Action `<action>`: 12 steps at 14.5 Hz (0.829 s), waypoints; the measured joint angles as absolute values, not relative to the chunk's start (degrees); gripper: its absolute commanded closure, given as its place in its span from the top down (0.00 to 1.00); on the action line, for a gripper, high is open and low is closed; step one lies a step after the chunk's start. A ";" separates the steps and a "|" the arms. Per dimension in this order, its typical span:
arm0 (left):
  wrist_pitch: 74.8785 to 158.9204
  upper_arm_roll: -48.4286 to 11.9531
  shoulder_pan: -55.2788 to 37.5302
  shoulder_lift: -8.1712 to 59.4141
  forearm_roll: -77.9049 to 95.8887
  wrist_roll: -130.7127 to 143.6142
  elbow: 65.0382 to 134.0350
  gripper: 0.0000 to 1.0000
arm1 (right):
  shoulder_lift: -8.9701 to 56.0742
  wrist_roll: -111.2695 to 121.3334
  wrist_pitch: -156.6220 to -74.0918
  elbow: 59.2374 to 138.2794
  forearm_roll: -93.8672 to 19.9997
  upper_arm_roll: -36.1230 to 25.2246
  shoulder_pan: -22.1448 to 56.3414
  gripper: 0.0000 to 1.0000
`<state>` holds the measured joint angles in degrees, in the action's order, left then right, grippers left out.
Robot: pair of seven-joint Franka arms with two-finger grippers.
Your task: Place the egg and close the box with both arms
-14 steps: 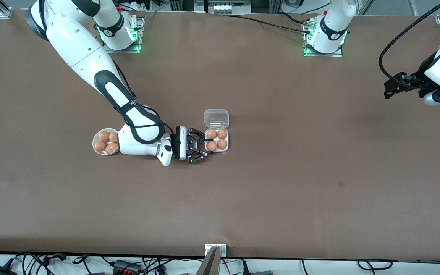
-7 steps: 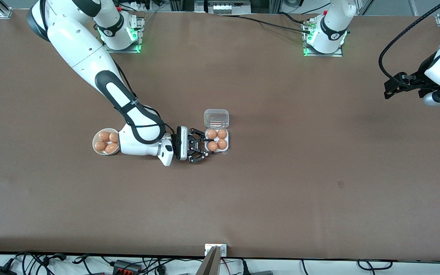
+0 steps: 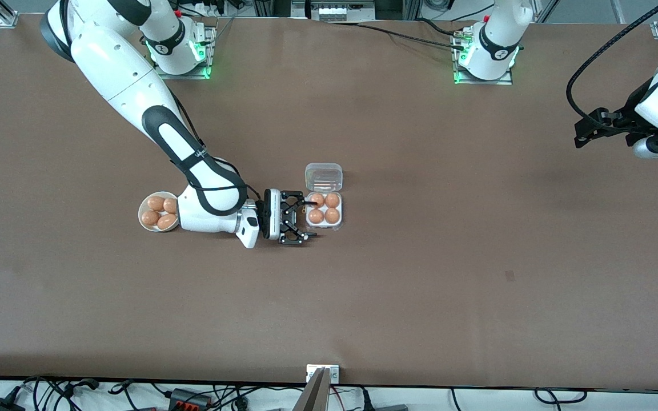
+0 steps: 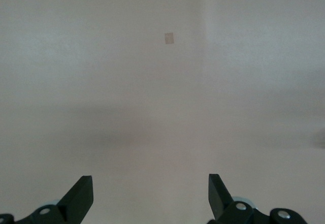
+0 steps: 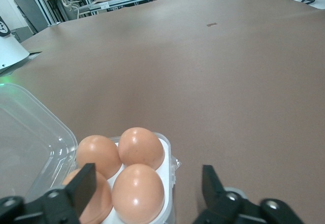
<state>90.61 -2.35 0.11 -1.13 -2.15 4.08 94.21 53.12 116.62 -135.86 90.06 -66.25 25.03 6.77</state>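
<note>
The box (image 3: 337, 224) lies mid-table with its clear lid (image 3: 323, 177) hinged open and flat, farther from the front camera than the tray. All four cells hold an egg. The egg (image 3: 316, 216) in the cell nearest my right gripper sits free; in the right wrist view this egg (image 5: 138, 193) lies between the spread fingers, untouched. My right gripper (image 3: 308, 218) is open and empty, low beside the box at the right arm's end; the right wrist view shows the gripper (image 5: 148, 183), the tray (image 5: 171, 169) and the lid (image 5: 30, 132). My left gripper (image 3: 583, 134) waits open in the air at the left arm's end, over bare table (image 4: 149, 191).
A round white bowl (image 3: 145, 226) with several more eggs stands beside my right wrist, toward the right arm's end. A small dark patch (image 3: 510, 276) marks the table nearer the front camera; it also shows in the left wrist view (image 4: 169, 38).
My right gripper's fingers have spread wider and drawn back a little from the box toward the bowl. The egg stays in its cell. The left arm has not moved.
</note>
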 measured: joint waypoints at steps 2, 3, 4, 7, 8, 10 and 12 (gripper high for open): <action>90.61 -2.35 0.11 -1.13 -2.15 4.08 94.21 1.00 | 53.11 116.24 -135.99 89.98 -66.30 25.03 6.71 1.00; 90.61 -2.35 0.11 -1.13 -2.15 4.08 94.21 1.00 | 53.08 115.49 -136.24 89.88 -66.31 25.03 6.72 1.00; 90.61 -2.35 0.11 -1.13 -2.15 4.08 94.21 1.00 | 53.00 114.15 -136.57 89.70 -66.31 25.04 6.72 1.00; 90.61 -2.35 0.11 -1.13 -2.15 4.08 94.21 1.00 | 51.67 106.10 -137.02 88.57 -64.88 25.07 6.71 1.00; 90.61 -2.35 0.11 -1.13 -2.15 4.08 94.21 1.00 | 50.79 101.16 -137.15 88.24 -61.93 25.06 6.57 1.00; 90.61 -2.35 0.11 -1.13 -2.15 4.08 94.21 1.00 | 48.72 89.70 -136.43 87.71 -54.83 25.04 5.55 1.00; 90.61 -2.35 0.11 -1.13 -2.15 4.08 94.21 1.00 | 46.99 78.64 -133.00 87.40 -48.15 24.92 3.22 1.00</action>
